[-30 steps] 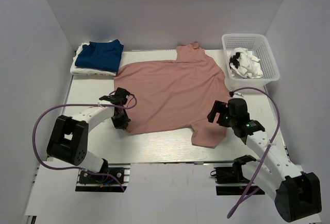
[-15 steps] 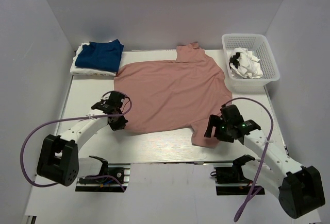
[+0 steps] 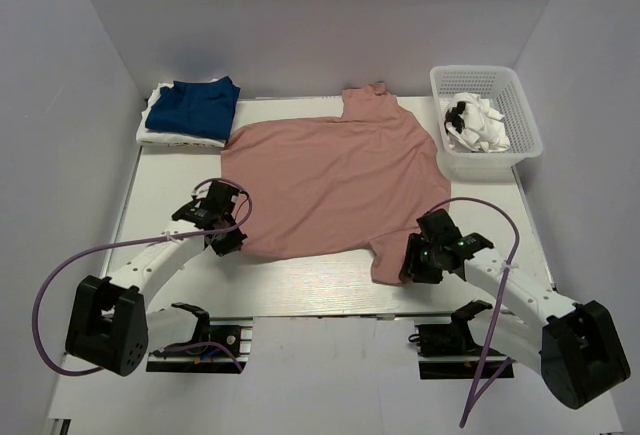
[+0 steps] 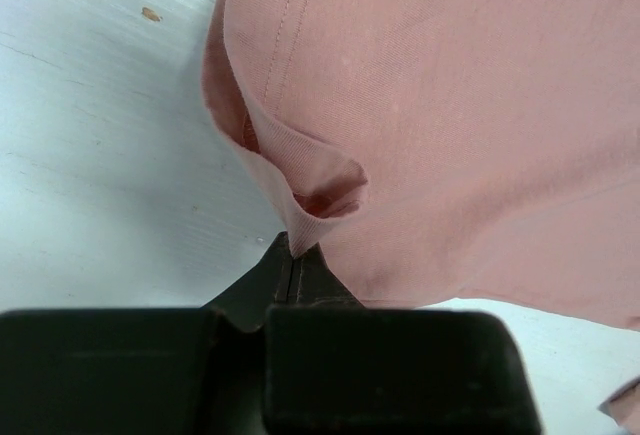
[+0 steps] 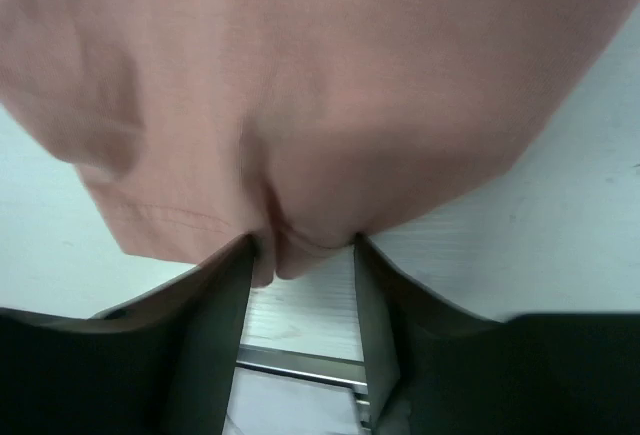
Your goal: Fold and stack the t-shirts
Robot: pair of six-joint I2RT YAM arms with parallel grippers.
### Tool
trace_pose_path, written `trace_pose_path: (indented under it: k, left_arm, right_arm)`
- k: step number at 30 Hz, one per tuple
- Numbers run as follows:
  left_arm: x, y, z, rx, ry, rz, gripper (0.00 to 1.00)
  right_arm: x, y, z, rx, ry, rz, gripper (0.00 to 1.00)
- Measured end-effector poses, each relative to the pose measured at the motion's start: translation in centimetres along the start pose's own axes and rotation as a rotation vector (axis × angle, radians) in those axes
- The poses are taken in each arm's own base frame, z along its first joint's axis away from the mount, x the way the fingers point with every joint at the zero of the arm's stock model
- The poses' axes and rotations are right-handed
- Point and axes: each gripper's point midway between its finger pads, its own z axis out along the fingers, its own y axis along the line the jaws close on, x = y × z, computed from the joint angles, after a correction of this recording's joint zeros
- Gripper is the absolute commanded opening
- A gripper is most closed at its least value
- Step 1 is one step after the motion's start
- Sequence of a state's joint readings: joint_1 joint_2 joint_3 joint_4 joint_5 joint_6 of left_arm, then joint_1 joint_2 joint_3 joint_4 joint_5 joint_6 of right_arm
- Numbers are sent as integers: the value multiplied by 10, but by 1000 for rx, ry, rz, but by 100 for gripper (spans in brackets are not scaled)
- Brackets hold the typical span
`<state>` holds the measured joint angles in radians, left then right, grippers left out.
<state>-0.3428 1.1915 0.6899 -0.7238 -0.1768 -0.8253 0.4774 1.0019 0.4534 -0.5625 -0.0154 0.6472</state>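
Cloth lay just ahead of both claws: the dusty-pink t-shirt was spread flat, its near edge running crosswise from one claw to the other. The left gripper, arm stretched low over the table, was pinched tight on the near-left corner. The right gripper, arm bent low, stood half-wide astride a pucker of the near-right flap, not clamped. The fold probably goes forward, away from both.

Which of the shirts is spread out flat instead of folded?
The large dusty-pink cloth t-shirt, spread across the middle of the table. The folded navy blue t-shirt sits on a folded white one at the far left corner.
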Motion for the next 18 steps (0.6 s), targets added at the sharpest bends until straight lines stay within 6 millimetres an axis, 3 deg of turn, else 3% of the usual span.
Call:
trace_pose_path:
  k: [5,13,18]
  left_arm:
    - [0,1,1,-1,-7,-4,0]
    - [-1,2,2,-7,-14,-4,0]
    - [-4,3,1,-13,-23,-7,0]
  right_arm:
    - [0,-6,3,43,-4,3,0]
    - [-15,-7,1,64,-78,9,0]
    - [-48,8,-17,50,-182,-10,0]
